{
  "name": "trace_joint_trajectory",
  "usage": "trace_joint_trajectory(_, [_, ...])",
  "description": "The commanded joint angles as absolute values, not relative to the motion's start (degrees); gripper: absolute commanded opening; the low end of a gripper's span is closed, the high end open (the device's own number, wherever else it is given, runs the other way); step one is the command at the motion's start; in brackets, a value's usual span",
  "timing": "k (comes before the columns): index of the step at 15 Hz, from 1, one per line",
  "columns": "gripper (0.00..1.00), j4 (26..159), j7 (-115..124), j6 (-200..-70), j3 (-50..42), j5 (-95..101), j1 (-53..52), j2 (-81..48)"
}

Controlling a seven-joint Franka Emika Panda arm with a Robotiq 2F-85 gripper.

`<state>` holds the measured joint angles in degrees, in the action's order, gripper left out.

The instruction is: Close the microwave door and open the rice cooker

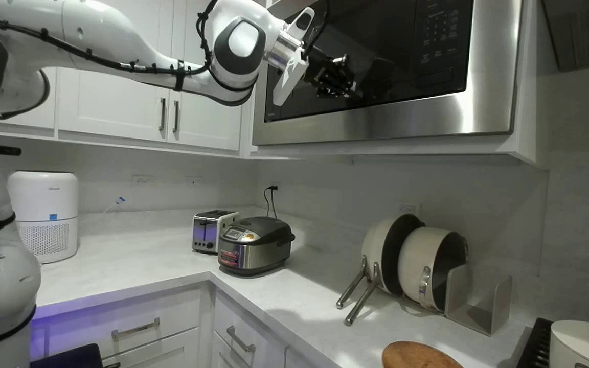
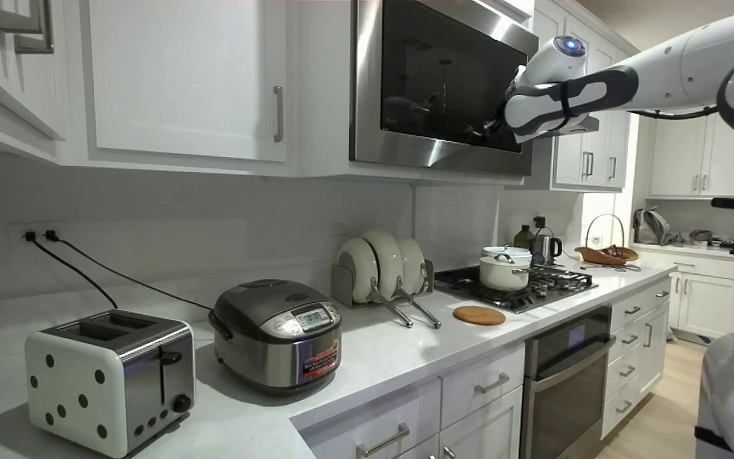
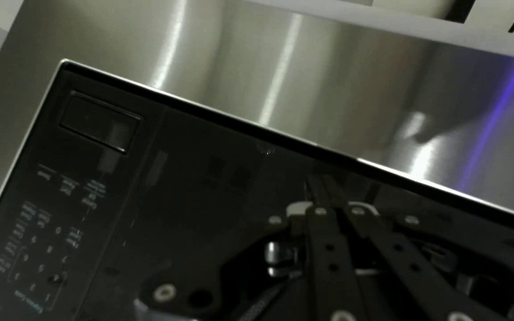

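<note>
The microwave door, a dark glass panel in a steel frame, shows in both exterior views (image 1: pixel 376 66) (image 2: pixel 450 76) and in the wrist view (image 3: pixel 203 178). It looks closed and flush with the front. My gripper (image 1: pixel 348 89) is at the lower part of the dark glass, with its fingers toward it; it also shows in an exterior view (image 2: pixel 493 126) and the wrist view (image 3: pixel 324 196). Its fingers are together with nothing seen between them. I cannot tell whether the tips touch the glass. The rice cooker (image 1: pixel 256 248) (image 2: pixel 278 338) stands on the counter with its lid down, well below my gripper.
A silver toaster (image 1: pixel 207 230) (image 2: pixel 112 376) stands beside the rice cooker. Pans in a rack (image 1: pixel 432 266) (image 2: pixel 386 268) and a wooden board (image 1: pixel 417 355) lie along the counter toward the stove (image 2: pixel 552 284). A white cylindrical appliance (image 1: pixel 44 214) stands near the arm's base. White cabinets (image 1: pixel 120 102) flank the microwave.
</note>
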<state>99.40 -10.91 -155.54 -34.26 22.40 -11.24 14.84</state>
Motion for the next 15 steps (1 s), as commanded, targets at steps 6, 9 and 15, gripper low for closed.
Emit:
trace_joint_trajectory(6, [0.00, 91.6, -6.7, -131.8, -15.5, 24.7, -0.3, 13.6])
trace_joint_trajectory(9, [0.00, 87.9, -6.7, -120.2, -9.5, 25.8, 3.0, 13.0])
trace_joint_trajectory(15, [0.00, 81.4, -7.1, -100.2, -3.4, 27.2, 3.6, 11.9])
